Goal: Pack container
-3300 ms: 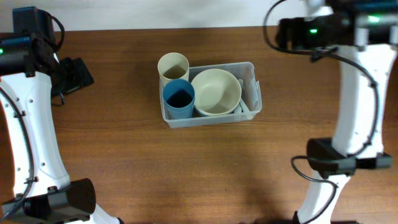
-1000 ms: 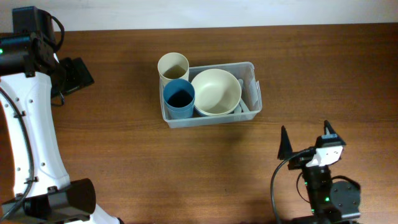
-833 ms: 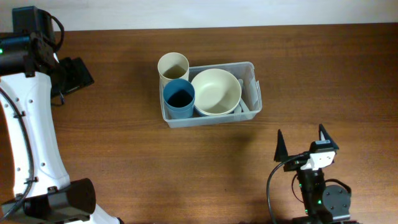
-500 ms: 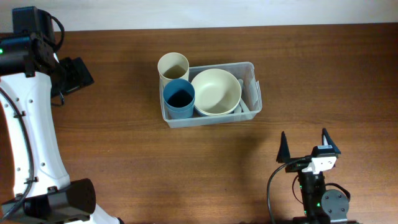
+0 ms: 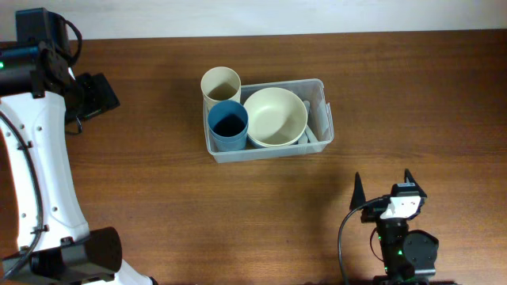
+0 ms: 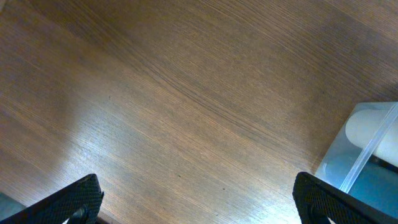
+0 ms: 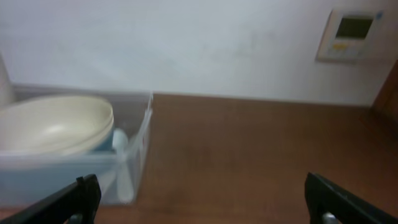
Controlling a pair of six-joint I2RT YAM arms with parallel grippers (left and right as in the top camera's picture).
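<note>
a clear plastic rectangular bin, the container (image 5: 277, 152), sits on a brown wooden tabletop (image 5: 158, 206), and everything here is placed relative to it. inside it, a wide cream bowl (image 5: 275, 116) fills the middle. a blue cup (image 5: 228, 125) stands upright at the container's near left corner, touching the bowl. a taller cream cup (image 5: 220, 85) stands upright at the far left corner, just behind the blue cup. a pale utensil (image 7: 121, 165), too blurred to name, leans in the gap between the bowl and the container's right wall. the right gripper (image 5: 383, 190) is in front of the container and to its right, well apart from it, pointing past its right side toward the back wall. its jaws are spread wide with nothing between them. the left gripper (image 6: 199, 202) is well off to the container's left, over bare wood. its jaws are also spread wide and empty, and only a corner of the container shows at the right edge of its camera view. behind the container a white wall carries a small control panel (image 7: 354, 31).
</note>
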